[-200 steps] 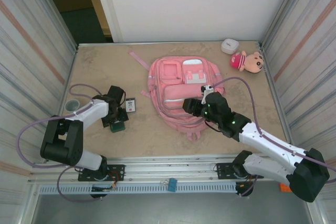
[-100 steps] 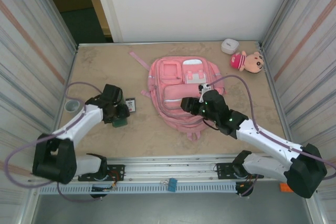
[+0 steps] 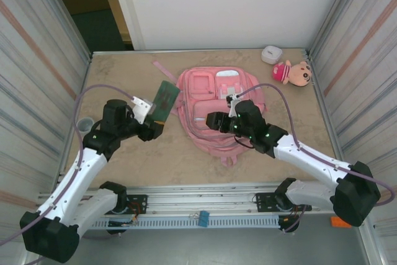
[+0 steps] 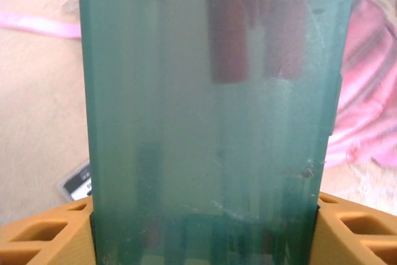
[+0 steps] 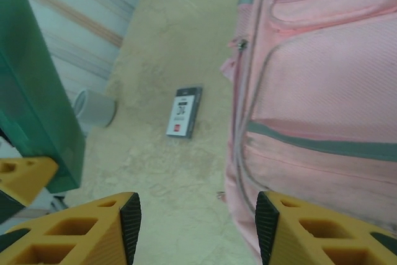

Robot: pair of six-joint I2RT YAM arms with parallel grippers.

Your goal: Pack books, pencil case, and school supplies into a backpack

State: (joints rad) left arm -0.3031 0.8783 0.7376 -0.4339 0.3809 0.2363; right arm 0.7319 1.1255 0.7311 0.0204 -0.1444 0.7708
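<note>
My left gripper [image 3: 156,121] is shut on a green translucent pencil case [image 3: 166,98], held upright above the table just left of the backpack. Up close the pencil case [image 4: 205,122] sits between the orange fingers [image 4: 43,240], with dark pens showing dimly inside. The pink backpack [image 3: 198,85] lies flat at mid-table. My right gripper [image 3: 211,121] hovers over its left edge, open, nothing between its pads [image 5: 130,218]. Under it lie the backpack's side [image 5: 322,79] and bare table. The books are out of view.
A small white-and-grey card [image 5: 185,112] lies on the table left of the backpack. A grey tape roll [image 3: 85,123] sits by the left wall. A plush doll [image 3: 293,72] and a white box [image 3: 271,54] are at the back right. A pink strap [image 3: 164,71] trails back-left.
My left arm has lifted the pencil case off the table and swung it up and right toward the backpack. My right gripper has slid a little left over the backpack.
</note>
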